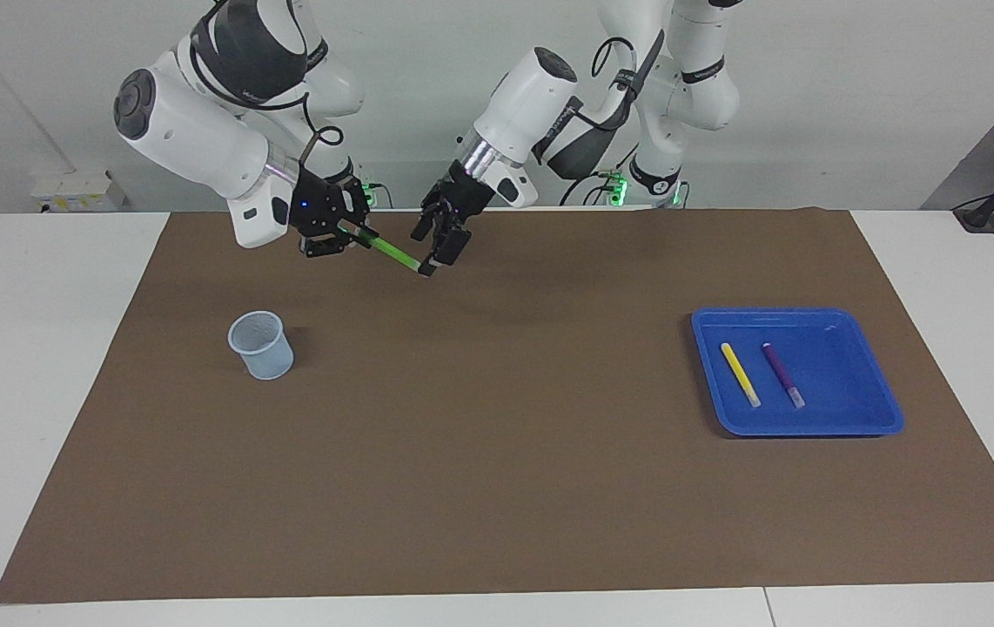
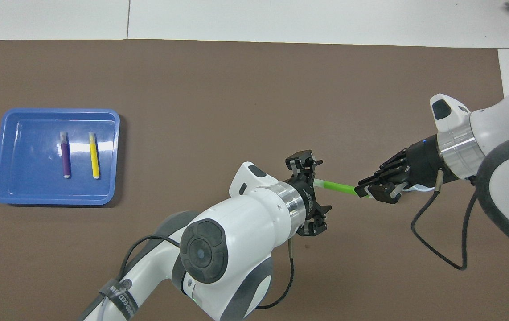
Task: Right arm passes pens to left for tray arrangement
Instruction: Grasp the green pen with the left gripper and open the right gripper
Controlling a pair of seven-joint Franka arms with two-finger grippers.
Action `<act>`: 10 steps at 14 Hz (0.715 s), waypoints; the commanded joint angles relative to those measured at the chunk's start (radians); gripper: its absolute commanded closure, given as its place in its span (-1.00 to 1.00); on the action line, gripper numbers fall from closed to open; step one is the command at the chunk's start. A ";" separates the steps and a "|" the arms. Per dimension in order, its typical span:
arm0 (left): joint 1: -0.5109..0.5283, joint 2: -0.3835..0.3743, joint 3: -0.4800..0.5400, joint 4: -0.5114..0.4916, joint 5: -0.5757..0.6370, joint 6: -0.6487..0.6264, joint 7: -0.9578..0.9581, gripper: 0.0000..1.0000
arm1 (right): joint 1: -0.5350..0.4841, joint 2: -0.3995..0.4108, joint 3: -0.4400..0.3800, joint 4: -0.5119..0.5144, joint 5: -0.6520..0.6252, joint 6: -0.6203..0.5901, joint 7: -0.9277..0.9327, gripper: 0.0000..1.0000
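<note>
Mid-air handover: the right gripper offers a slim green marker pen to the left gripper.

Facing view: the right gripper grips the green pen by one end, above the brown mat near the robots, so its free end reaches the left gripper, whose fingers stand apart around the tip, not yet closed. A translucent pale-blue cup stands on the mat, toward the right arm's end. The shallow blue plastic tray at the left arm's end holds the yellow pen and purple pen, parallel, apart. Overhead view: the left arm's wrist hides the green pen's tip; the right gripper covers the cup.
</note>
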 commanded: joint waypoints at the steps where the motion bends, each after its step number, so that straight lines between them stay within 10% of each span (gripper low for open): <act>1: -0.034 0.009 0.013 0.015 0.002 -0.003 -0.018 -0.90 | -0.002 0.000 0.001 0.006 0.057 -0.010 -0.046 1.00; 10: -0.041 0.006 0.014 0.053 0.016 -0.130 -0.017 -0.32 | 0.006 0.000 0.001 0.006 0.090 -0.004 -0.086 1.00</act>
